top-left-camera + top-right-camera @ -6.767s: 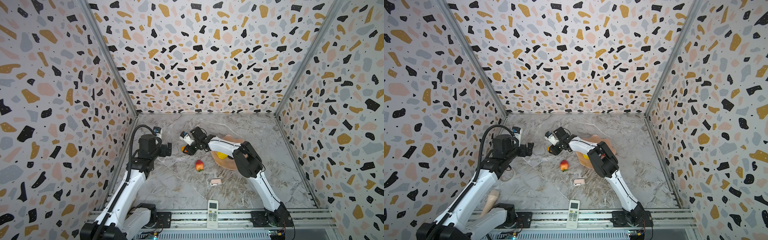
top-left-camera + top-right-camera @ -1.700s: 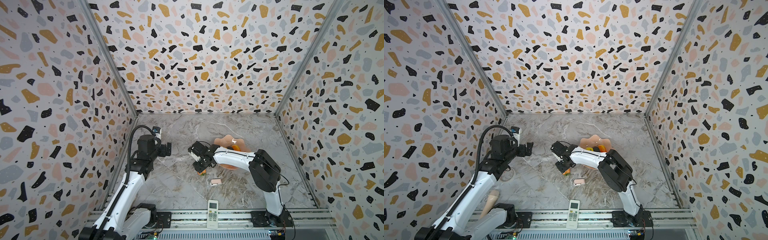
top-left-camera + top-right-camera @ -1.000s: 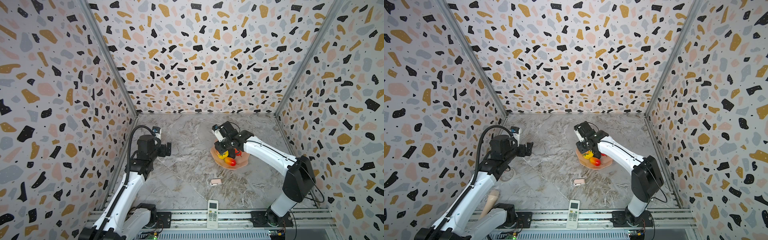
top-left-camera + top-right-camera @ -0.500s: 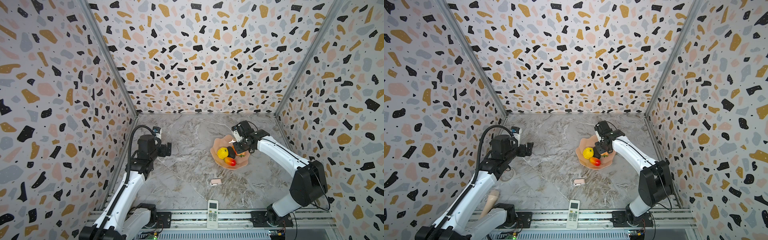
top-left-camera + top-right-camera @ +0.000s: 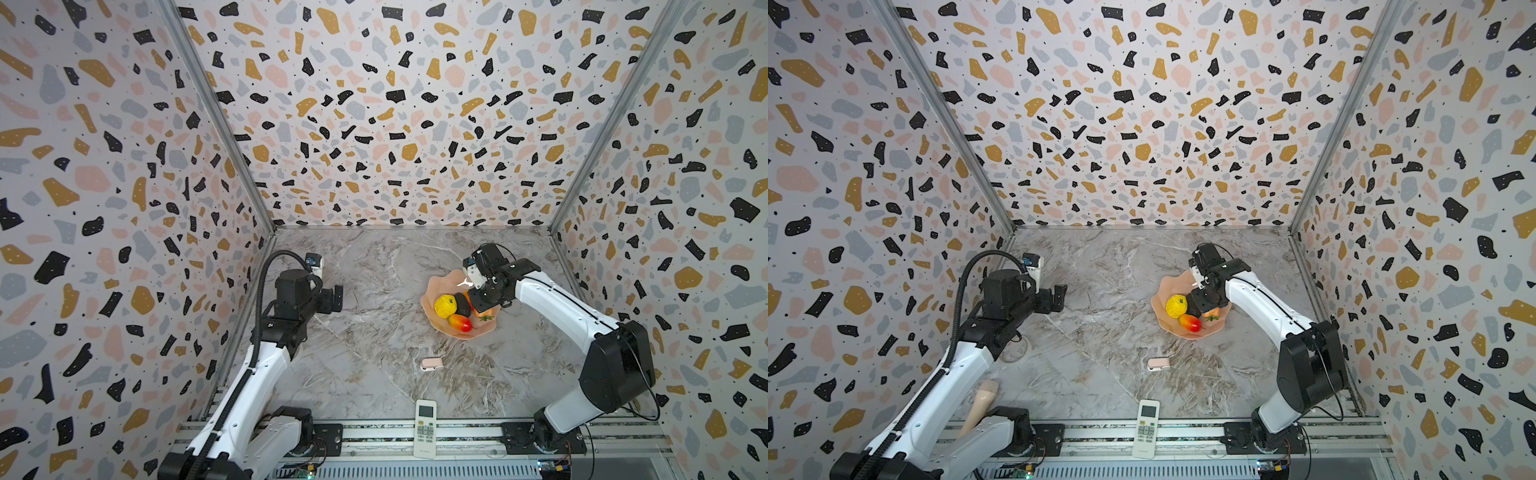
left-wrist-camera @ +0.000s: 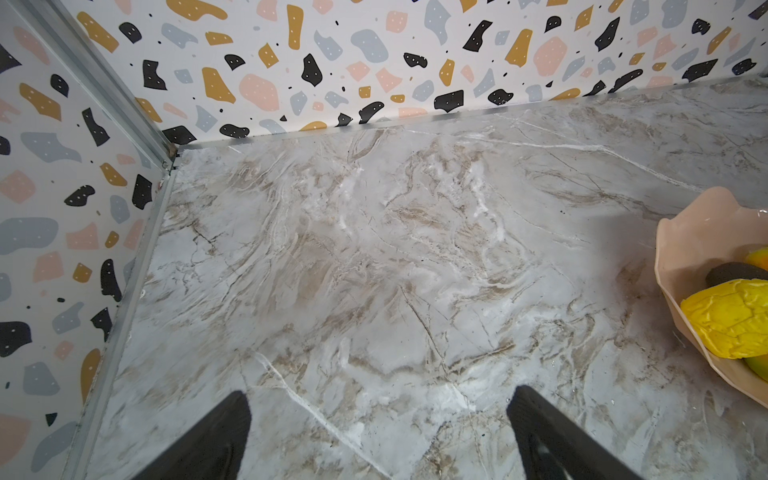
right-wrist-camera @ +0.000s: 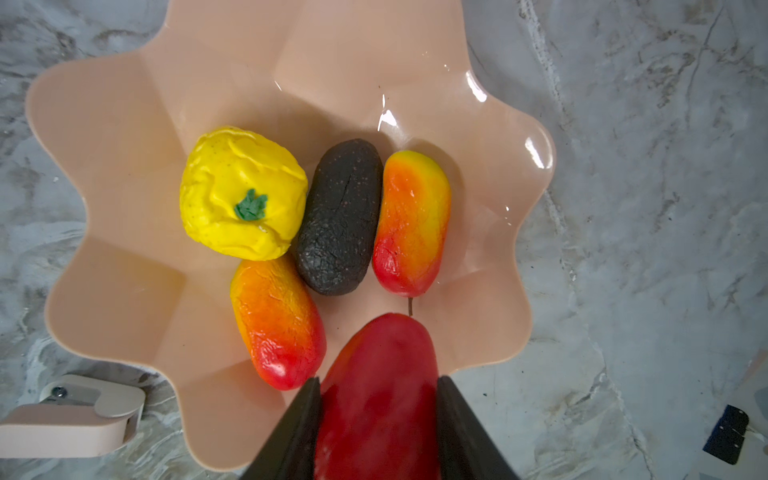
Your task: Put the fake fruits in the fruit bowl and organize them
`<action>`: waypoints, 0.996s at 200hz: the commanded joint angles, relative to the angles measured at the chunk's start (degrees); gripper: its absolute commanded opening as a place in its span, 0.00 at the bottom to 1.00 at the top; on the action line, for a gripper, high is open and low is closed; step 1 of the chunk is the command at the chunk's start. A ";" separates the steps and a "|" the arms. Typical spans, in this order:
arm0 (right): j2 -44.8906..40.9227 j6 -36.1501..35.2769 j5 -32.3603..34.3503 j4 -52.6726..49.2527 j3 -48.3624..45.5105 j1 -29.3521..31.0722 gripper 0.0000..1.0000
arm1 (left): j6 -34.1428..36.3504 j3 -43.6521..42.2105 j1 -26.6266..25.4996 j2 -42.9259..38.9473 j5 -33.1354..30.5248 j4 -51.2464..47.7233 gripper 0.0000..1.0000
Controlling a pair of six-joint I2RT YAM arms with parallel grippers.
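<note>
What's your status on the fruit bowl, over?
Left gripper open, empty. Right gripper shut on strawberry over fruit bowl. Four fruits inside. Nothing blocking.

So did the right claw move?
Yes. The right claw went rightward: earlier left of the white remote, now right of it, over the bowl.

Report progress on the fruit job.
Done: the yellow fruit, dark oval and two red-orange ovals lie in the bowl. In hand: the right gripper is shut on the strawberry, over the bowl. Left: set it down, let go, and tidy if needed.
</note>
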 commanded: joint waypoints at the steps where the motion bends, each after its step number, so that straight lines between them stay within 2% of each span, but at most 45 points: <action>1: -0.63 -1.01 -0.77 -2.77 1.99 -0.42 0.33 | 0.04 0.86 0.30 -0.46 0.23 1.43 1.00; 95: 1.27 -2.22 -3.86 -2.98 0.89 -1.12 0.34 | 0.10 0.90 0.30 -0.37 0.33 1.28 1.00; 118: 0.13 -2.18 -2.95 -2.76 1.87 -1.13 0.38 | 0.10 0.95 0.30 -0.18 0.28 1.33 1.00; 130: -0.94 -2.12 -2.33 -2.55 2.26 -1.07 0.44 | 0.03 1.03 0.30 -0.11 0.28 1.35 1.00; 143: -2.45 -1.99 -1.39 -1.58 2.17 -1.13 0.57 | 0.10 1.04 0.30 -0.11 0.37 1.42 0.99; 178: -10.46 -2.93 -1.02 8.30 -1.85 -1.17 1.00 | -0.37 1.80 0.30 0.15 0.28 2.00 1.00; 199: -18.63 -3.77 -0.79 21.41 -8.91 -2.30 0.99 | -3.14 1.60 0.30 -0.73 -0.73 4.92 1.00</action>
